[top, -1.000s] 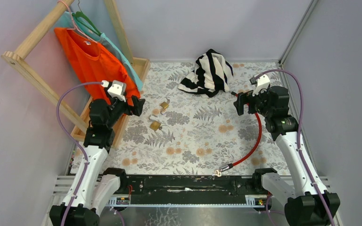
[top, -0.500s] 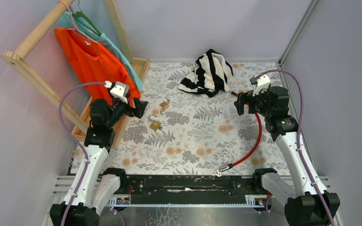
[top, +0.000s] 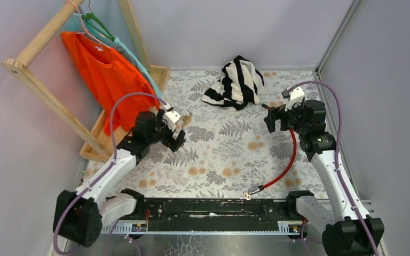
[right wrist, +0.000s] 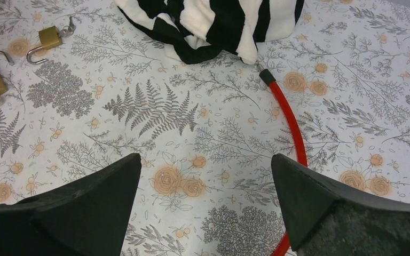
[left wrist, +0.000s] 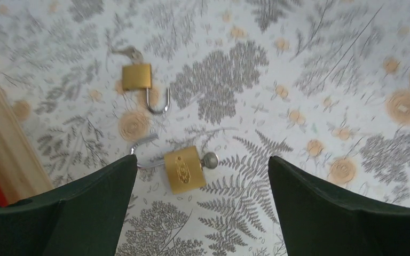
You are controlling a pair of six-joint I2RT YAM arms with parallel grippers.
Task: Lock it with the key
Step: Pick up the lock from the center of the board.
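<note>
The left jaws, wide open, are swinging from the rack [top: 42, 90] over the near padlock [left wrist: 182, 169], readying a grasp; the right jaws are hanging open.

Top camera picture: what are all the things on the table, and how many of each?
padlocks: two, gold, open, left part of the table
keys: two, silvery, one stuck in each padlock
cloth: one, black-and-white striped, far middle
cable: one, red, from the cloth to the near edge
orange shirt: one, hanging on the rack
teal shirt: one, behind the orange shirt
rack: one, wooden, far left
table: one, flower-patterned
left gripper: one, dark, open above the padlocks
right gripper: one, dark, open near the cable
</note>
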